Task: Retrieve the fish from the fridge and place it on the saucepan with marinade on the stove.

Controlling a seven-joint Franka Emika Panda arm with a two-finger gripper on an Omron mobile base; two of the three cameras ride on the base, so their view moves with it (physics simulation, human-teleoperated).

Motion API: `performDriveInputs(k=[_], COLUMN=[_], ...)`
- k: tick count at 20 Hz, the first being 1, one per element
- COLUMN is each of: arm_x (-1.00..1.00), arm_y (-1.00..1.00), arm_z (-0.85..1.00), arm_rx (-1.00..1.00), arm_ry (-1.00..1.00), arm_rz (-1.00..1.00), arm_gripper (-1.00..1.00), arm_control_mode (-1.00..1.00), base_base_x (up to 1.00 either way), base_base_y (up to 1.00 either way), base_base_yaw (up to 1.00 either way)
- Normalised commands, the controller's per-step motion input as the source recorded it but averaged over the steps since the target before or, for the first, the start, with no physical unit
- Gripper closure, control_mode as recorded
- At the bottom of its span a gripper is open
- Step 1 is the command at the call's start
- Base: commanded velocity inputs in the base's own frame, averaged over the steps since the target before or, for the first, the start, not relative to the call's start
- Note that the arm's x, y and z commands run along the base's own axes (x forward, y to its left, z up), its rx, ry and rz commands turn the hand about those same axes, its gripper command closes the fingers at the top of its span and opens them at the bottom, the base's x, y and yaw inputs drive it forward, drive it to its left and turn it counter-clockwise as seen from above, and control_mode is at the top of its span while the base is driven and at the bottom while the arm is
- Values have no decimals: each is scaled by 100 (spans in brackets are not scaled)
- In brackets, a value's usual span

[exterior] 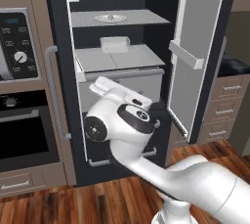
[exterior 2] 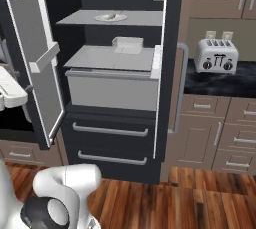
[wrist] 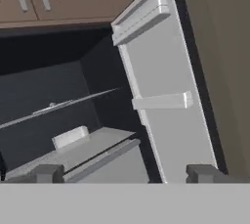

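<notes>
Facing the fridge point(exterior 2: 170, 73), the gripper point(wrist: 124, 173) gapes empty; right base view adds a toaster point(exterior 2: 216, 56)

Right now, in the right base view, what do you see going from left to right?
Open fridge door → plate with the fish → white box → silver bar handle → toaster.

fridge point(exterior: 122, 71) doorway open, door point(exterior: 195, 52) swung aside, shelf point(exterior: 119, 18) overhead, white box point(exterior: 114, 44) on lower ledge
</notes>
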Motion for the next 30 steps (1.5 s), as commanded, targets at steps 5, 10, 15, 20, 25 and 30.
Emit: performDriveInputs(k=[5,10,15,20,25,30], arm_x=[22,64,98,50,0,0], arm_y=[-81,-43,0,2,8,-18], arm_z=[0,0,4,42,37,-4], arm_rx=[2,-6,-3,-8,-6,-5], arm_ry=[34,41,40,19,0,-13], arm_rz=[50,38,9,0,0,3], arm_gripper=[-100,-100,-100,-100,-100,-100], arm_control_mode=[-100,-100,-100,-100,-100,-100], base_base_x=[0,0,0,0,0,0], base_base_y=[0,0,0,0,0,0], base_base_yaw=[0,0,0,0,0,0])
